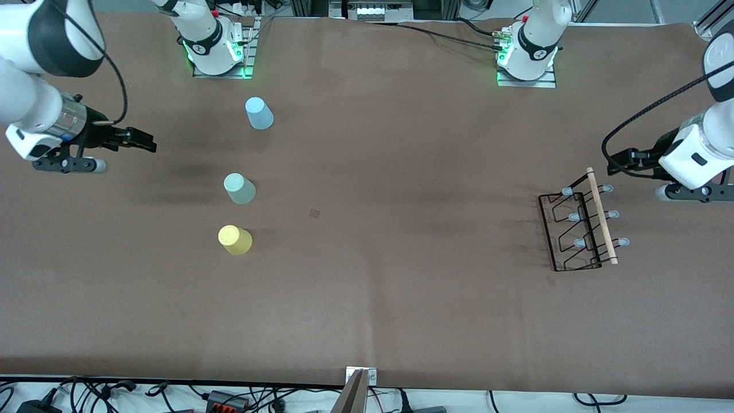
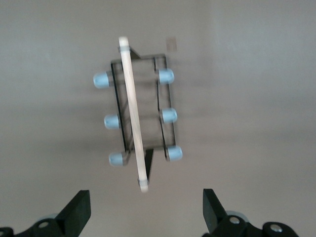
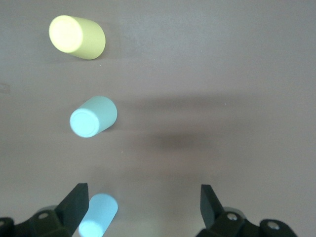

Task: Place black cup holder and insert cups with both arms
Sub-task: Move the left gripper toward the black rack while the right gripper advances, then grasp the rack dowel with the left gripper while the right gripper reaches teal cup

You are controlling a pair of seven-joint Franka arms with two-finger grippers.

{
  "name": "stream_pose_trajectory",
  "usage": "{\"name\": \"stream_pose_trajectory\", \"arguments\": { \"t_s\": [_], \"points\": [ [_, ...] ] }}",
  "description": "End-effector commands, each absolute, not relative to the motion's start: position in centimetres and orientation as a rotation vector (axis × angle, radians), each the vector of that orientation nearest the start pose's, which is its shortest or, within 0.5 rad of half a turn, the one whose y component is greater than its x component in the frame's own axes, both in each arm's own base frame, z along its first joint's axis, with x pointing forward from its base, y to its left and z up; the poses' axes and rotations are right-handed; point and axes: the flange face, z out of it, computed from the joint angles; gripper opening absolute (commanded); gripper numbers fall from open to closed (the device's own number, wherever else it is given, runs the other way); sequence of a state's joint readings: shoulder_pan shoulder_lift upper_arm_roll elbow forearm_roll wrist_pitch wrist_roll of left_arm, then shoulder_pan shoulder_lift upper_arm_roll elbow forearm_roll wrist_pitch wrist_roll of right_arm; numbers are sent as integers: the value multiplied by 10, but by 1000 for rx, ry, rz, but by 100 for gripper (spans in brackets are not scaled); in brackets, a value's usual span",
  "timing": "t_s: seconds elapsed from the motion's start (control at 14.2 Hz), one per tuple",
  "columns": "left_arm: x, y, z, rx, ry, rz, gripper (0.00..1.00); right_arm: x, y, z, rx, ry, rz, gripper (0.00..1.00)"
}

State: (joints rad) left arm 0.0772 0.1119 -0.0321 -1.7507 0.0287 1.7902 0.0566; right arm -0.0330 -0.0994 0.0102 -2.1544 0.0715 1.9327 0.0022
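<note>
white arms raised at table ends; left tool [image 2: 143, 212] released over black cup holder [image 1: 579, 229], right tool [image 3: 140, 210] released.

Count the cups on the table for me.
3, all toward the right arm's end: the light blue cup nearest the bases, the mint cup closer to the front camera, the yellow cup closest. None looks hidden.

Light blue cup [image 3: 98, 215] partly cut off, right wrist view.
</note>
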Motion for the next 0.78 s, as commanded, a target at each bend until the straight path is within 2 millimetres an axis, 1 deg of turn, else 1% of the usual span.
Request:
{"name": "stream_pose_trajectory", "arguments": {
  "t_s": [0.0, 0.07, 0.21, 0.28, 0.35, 0.42, 0.49, 0.57, 0.71],
  "points": [
    [582, 30, 451, -3128, 81, -37, 100, 478, 9, 408, -3070, 70, 112, 100],
    [583, 30, 436, -3123, 84, -113, 100, 482, 15, 404, -3072, 79, 92, 100],
    [578, 29, 409, -3119, 91, -164, 100, 486, 39, 390, -3076, 94, 69, 100],
    [577, 34, 397, -3114, 81, -204, 100, 490, 58, 381, -3077, 100, 38, 100],
    [578, 40, 383, -3108, 63, -258, 100, 492, 69, 372, -3076, 120, 26, 100],
    [579, 50, 373, -3109, 37, -256, 100, 494, 75, 366, -3075, 134, 9, 100],
    [580, 54, 361, -3113, 23, -235, 100, 496, 82, 356, -3076, 121, -2, 100],
    [582, 55, 353, -3116, 20, -219, 100, 495, 84, 352, -3076, 118, -12, 100],
    [584, 59, 345, -3115, 11, -231, 92, 492, 82, 349, -3076, 122, -2, 100]
  ]
}}
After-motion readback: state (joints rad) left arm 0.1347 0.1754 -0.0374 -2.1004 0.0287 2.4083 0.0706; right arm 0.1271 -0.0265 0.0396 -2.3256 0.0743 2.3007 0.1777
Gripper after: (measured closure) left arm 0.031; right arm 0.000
